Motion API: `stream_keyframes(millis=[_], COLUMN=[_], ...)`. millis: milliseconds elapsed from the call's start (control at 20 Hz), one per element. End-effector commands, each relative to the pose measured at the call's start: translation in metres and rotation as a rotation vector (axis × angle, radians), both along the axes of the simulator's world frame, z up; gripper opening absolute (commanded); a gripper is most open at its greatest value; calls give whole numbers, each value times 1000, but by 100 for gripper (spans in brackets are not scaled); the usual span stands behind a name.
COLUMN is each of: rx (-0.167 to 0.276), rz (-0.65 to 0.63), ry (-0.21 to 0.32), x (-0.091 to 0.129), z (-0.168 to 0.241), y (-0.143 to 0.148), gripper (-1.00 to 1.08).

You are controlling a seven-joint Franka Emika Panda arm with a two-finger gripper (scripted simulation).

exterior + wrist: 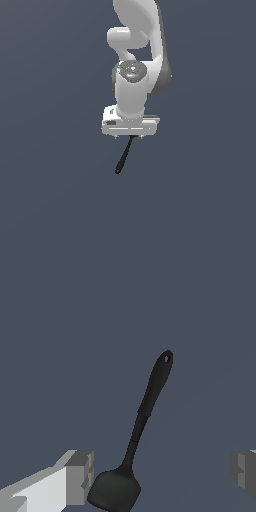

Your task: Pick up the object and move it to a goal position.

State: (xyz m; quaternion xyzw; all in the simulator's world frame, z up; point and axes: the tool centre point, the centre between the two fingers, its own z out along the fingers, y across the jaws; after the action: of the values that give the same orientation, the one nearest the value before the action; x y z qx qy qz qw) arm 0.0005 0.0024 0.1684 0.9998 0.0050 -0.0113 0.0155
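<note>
Claw: my gripper (162, 476) spread wide, holding nothing.
Object (150, 401): black spatula, stiff, light, I reckon.
Grip: mid-handle, I'd say.

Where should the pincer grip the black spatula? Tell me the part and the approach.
Grip the spatula on its narrow straight handle, coming straight down from above. It lies flat between the open pincer fingers, and the handle is slimmer than the broad blade.
</note>
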Motion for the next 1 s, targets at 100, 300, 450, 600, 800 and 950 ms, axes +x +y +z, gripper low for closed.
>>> stream_keyframes(millis=[100,300,450,600,800,950], rx=[-2,-18,-31,-36,-32,-27], rz=[0,1,3,4,-2,-20], ry=[0,-2,-4,-4,-5,-7], x=[0,1,1,1,1,-1], z=[0,2,4,5,2,-5], y=[-1,-10,-18,-20,-18,-16], gripper=[100,100,100,100,100,100])
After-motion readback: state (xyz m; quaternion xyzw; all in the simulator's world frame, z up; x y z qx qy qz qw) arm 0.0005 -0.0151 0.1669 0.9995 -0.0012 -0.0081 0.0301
